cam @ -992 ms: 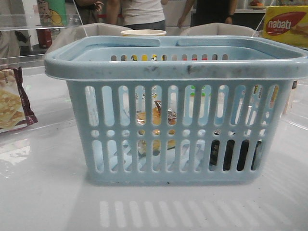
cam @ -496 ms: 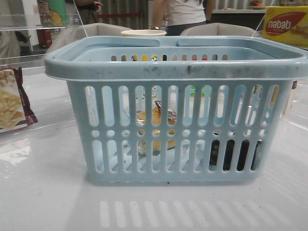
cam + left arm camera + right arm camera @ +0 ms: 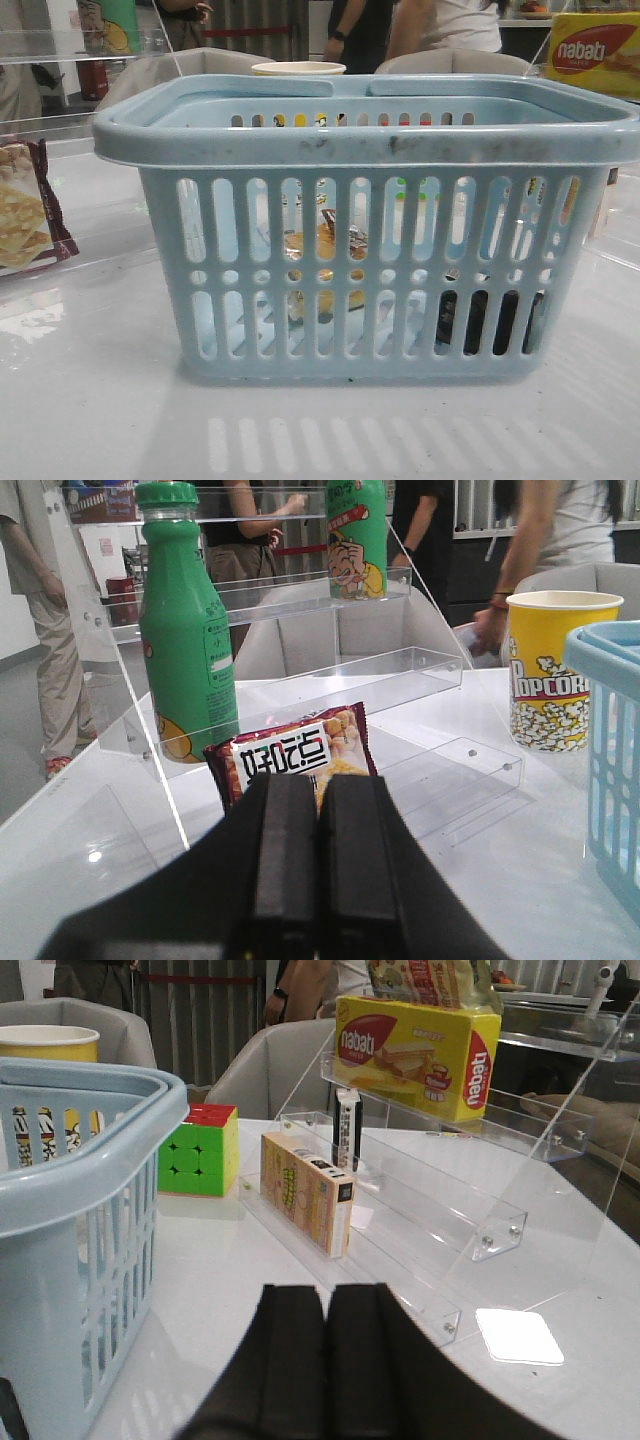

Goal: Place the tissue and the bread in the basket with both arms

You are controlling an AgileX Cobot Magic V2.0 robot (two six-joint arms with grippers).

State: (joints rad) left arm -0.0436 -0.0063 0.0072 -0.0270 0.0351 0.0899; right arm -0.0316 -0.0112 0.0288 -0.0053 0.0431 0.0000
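The pale blue basket stands in the middle of the table in the front view. Through its slots the bread shows inside at the middle, and the dark tissue lies inside at the lower right. Neither arm shows in the front view. My left gripper is shut and empty, left of the basket's edge. My right gripper is shut and empty, right of the basket.
A maroon-edged cracker bag lies ahead of the left gripper, below a green bottle on a clear shelf; a popcorn cup stands by the basket. On the right are a cube, a small carton and a nabati box.
Only the people in the background have shifted. The basket and its contents have not moved.
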